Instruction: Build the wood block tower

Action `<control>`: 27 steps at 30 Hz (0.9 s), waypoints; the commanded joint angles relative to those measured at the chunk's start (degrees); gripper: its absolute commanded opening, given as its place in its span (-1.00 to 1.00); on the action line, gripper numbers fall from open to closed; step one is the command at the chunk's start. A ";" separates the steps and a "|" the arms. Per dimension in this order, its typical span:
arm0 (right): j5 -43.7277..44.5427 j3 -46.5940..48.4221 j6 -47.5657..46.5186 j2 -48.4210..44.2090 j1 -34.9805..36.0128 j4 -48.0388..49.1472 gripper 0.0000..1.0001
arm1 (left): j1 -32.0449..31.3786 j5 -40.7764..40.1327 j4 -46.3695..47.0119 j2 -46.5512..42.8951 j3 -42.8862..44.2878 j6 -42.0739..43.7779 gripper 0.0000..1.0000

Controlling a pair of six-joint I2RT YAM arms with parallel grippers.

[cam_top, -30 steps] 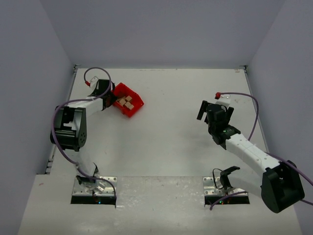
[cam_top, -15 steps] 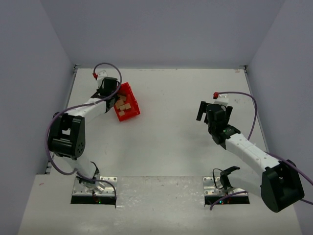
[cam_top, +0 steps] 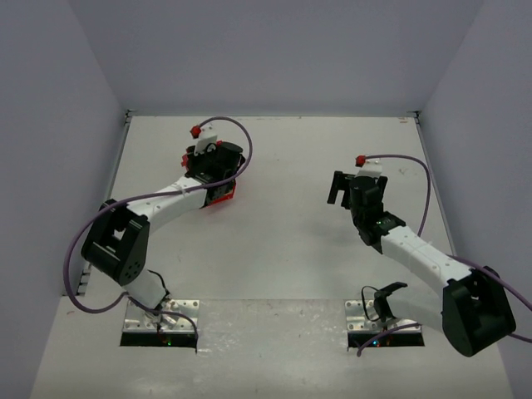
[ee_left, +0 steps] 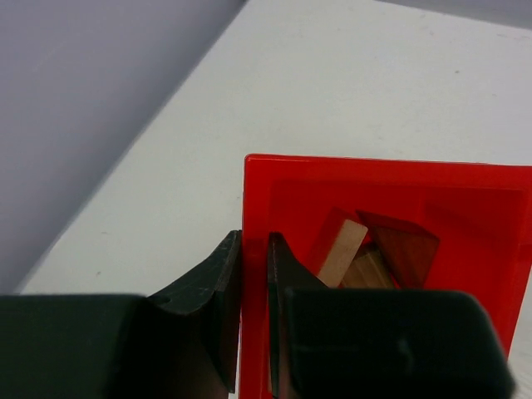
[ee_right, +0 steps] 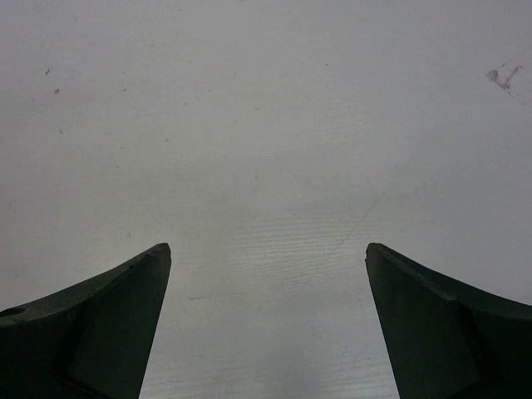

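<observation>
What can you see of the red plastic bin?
The bright red plastic bin is rectangular, open-topped and thin-walled. It is at the white table's far left. The left end effector is shut on one wall, one finger outside, one inside. Inside lie a pale tan wooden plank and a dark reddish-brown triangular block.

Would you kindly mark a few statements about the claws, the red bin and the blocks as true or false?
1. The left claw pinches a wall of the red bin. True.
2. The right claw holds a block. False: it hangs open and empty over the table.
3. The wooden blocks lie inside the red bin. True.
4. A finished tower stands on the table. False: every block in view lies in the bin.
</observation>
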 commanded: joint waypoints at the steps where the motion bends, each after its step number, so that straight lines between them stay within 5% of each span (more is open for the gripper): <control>1: -2.27 0.59 -1.52 1.97 1.08 4.66 0.97 | -1.96 -13.14 0.30 2.18 4.97 4.73 -1.00; 6: -1.01 0.40 -1.84 2.34 1.53 4.76 0.97 | -2.77 -25.65 -4.33 10.24 9.67 16.91 -1.00; 11: -1.80 0.48 -1.67 2.81 1.53 4.94 0.97 | -5.29 -19.68 -14.24 13.94 11.61 12.38 -1.00; 21: -2.57 1.62 -1.58 4.45 1.72 3.55 0.97 | -8.65 -25.73 -25.10 19.97 15.74 11.41 -1.00; 23: -2.23 1.48 -1.74 4.34 1.71 3.54 0.97 | -9.24 -25.77 -38.52 22.93 20.62 5.79 -1.00; 26: -2.53 1.55 -1.67 4.64 1.85 3.34 0.97 | -9.97 -26.52 -66.08 29.75 30.01 -15.06 -1.00; 27: -2.62 1.67 -1.67 4.77 1.89 3.17 0.97 | -10.28 -27.11 -67.19 30.86 30.51 -15.12 -1.00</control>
